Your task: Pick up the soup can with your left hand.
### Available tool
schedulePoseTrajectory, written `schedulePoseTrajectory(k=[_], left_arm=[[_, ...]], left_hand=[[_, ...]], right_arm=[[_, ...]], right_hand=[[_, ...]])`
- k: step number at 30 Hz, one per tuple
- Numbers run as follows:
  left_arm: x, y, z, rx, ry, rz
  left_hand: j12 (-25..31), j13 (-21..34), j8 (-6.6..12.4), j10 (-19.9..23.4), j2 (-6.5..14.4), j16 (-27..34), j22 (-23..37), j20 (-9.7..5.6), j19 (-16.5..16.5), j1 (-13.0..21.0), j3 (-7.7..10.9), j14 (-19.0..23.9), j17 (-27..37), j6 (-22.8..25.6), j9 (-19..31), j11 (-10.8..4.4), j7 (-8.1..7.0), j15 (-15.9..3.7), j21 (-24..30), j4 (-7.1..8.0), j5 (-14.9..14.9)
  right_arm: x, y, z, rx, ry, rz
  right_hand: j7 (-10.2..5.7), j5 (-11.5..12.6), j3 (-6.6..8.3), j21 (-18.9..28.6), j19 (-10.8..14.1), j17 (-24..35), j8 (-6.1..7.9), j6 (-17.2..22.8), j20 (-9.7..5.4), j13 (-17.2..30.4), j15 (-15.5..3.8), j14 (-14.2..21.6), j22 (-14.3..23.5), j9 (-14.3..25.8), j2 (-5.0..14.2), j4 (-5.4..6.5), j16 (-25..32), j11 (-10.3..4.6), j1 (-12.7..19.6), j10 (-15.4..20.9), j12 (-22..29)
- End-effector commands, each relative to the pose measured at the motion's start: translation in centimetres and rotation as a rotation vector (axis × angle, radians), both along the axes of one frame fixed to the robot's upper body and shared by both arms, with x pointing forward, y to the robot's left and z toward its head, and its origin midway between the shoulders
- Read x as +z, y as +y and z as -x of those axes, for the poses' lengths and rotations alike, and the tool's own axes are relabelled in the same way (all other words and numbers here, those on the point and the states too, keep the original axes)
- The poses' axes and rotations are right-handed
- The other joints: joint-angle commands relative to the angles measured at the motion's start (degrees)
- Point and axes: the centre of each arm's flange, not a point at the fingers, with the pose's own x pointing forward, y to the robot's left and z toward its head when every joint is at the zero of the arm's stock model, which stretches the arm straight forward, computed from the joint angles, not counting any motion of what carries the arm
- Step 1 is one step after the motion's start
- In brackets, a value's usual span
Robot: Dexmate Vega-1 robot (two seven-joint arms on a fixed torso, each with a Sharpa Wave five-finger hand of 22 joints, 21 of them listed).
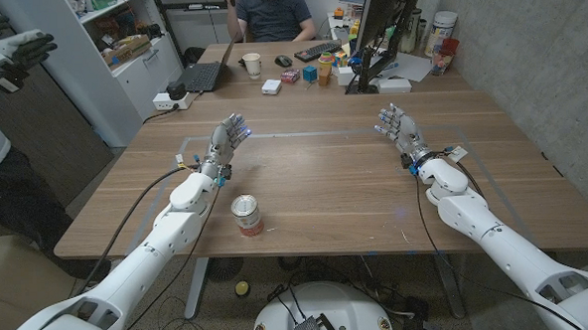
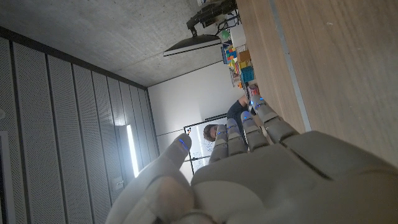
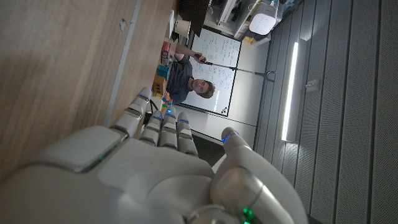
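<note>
- The left arm (image 1: pixel 168 235) reached in from the near left corner of the table (image 1: pixel 334 173), forearm angled toward its middle.
- The left hand (image 1: pixel 225 140) stood over the table's left half, fingers apart and extended toward the far edge, holding nothing.
- The right arm (image 1: pixel 486 226) came in from the near right corner in mirror fashion.
- The right hand (image 1: pixel 400 131) stood over the table's right half, fingers spread, empty.
- In the wrist views, each hand's (image 2: pixel 261 174) palm (image 3: pixel 137 180) showed with fingers straight beside the tabletop.
</note>
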Motion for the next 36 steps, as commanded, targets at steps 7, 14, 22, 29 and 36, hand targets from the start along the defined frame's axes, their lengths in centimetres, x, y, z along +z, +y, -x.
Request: schedulePoseTrajectory(k=[7, 14, 22, 29, 36], left_arm=[[1.2, 0.7, 1.2, 0.020, -0.067, 0.000], [3.5, 1.1, 1.7, 0.038, -0.143, -0.079], [6.1, 1.7, 2.3, 0.063, -0.217, -0.186], [9.4, 1.6, 3.6, 0.049, -0.313, -0.294], [12.5, 1.0, 5.0, 0.013, -0.400, -0.422]], left_hand=[[0.5, 0.1, 0.37, 0.4, 3.7, 0.3, 0.3, 0.97, 0.9, 0.1, 0.65, 0.5, 0.2, 0.0, 0.3, -0.10, 0.28, 0.11, 0.4, -0.08, 0.4], [0.6, 0.1, 0.52, 1.0, 3.8, 0.4, 0.4, 1.38, 1.7, 0.5, 1.13, 1.1, 0.1, 0.3, 0.3, -0.06, -0.06, 0.07, 0.6, -0.53, 0.4], [1.0, 0.1, 0.55, 2.0, 3.2, 0.4, 0.4, 1.73, 2.2, 1.2, 1.41, 1.9, -0.1, 0.4, 0.3, -0.08, -0.62, -0.17, 0.6, -1.56, 0.4], [1.2, 0.2, 0.69, 3.0, 2.4, 0.3, 0.5, 2.48, 2.4, 2.1, 1.59, 2.2, -0.2, 0.8, 0.3, -1.43, -1.56, -0.53, 0.6, -2.94, 0.3], [1.2, 0.2, 0.78, 3.3, 2.1, 0.3, 0.5, 2.63, 2.7, 2.5, 1.69, 2.4, -0.2, 1.2, 0.3, -1.26, -1.77, -0.56, 0.6, -3.54, 0.3]], right_arm=[[-0.5, 0.7, -0.2, 0.029, 0.007, 0.012], [-0.6, 0.6, -0.3, 0.033, 0.006, 0.009], [-0.7, 0.4, -0.2, 0.030, 0.007, 0.008], [-0.9, 0.2, 0.0, 0.029, 0.006, 0.006], [-0.9, 0.1, 0.1, 0.025, 0.003, 0.003]], right_hand=[[0.06, 0.3, 0.37, 0.3, 0.4, 0.1, 0.24, 0.6, 0.02, 0.2, -0.07, 0.5, 0.1, 0.3, 0.04, -0.06, 0.4, -0.03, 0.4, 0.6, 0.3], [0.07, 0.3, 0.37, 0.3, 0.4, 0.1, 0.23, 0.6, 0.03, 0.2, -0.06, 0.5, 0.1, 0.3, 0.01, -0.06, 0.4, -0.02, 0.3, 0.5, 0.3], [0.06, 0.3, 0.34, 0.3, 0.3, 0.1, 0.21, 0.6, -0.02, 0.2, -0.03, 0.4, 0.1, 0.3, -0.05, -0.05, 0.4, 0.04, 0.3, 0.6, 0.3], [0.10, 0.2, 0.30, 0.2, 0.1, 0.1, 0.21, 0.6, 0.05, 0.2, 0.17, 0.3, 0.1, 0.3, -0.11, -0.02, 0.4, 0.02, 0.2, 0.6, 0.3], [0.11, 0.2, 0.27, 0.2, 0.0, 0.1, 0.20, 0.6, 0.10, 0.2, 0.16, 0.3, 0.1, 0.3, -0.15, 0.00, 0.4, 0.14, 0.1, 0.7, 0.3]])
